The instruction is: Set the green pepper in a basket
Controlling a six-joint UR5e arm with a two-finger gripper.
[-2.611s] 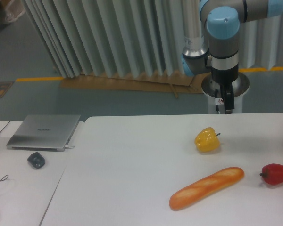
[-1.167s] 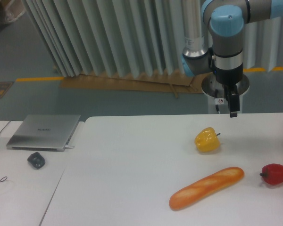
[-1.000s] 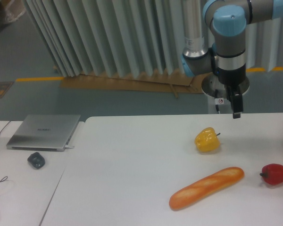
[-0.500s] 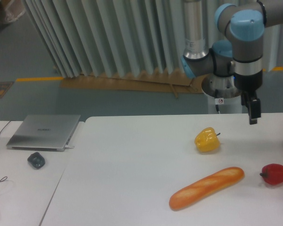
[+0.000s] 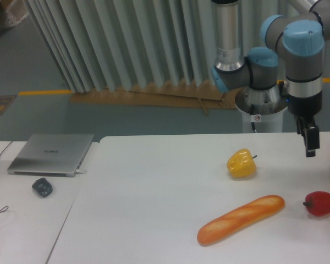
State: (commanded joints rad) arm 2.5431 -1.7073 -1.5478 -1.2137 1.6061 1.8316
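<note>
My gripper (image 5: 310, 149) hangs above the table (image 5: 154, 187), right of the yellow pepper (image 5: 242, 163), holding nothing; edge-on, so I can't tell its spread. No green pepper or basket visible here.

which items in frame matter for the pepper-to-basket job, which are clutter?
Job: gripper, above the table's right side, holding nothing. No green pepper or basket is in view.

Clutter: yellow pepper, red pepper, baguette, laptop, mouse.
</note>
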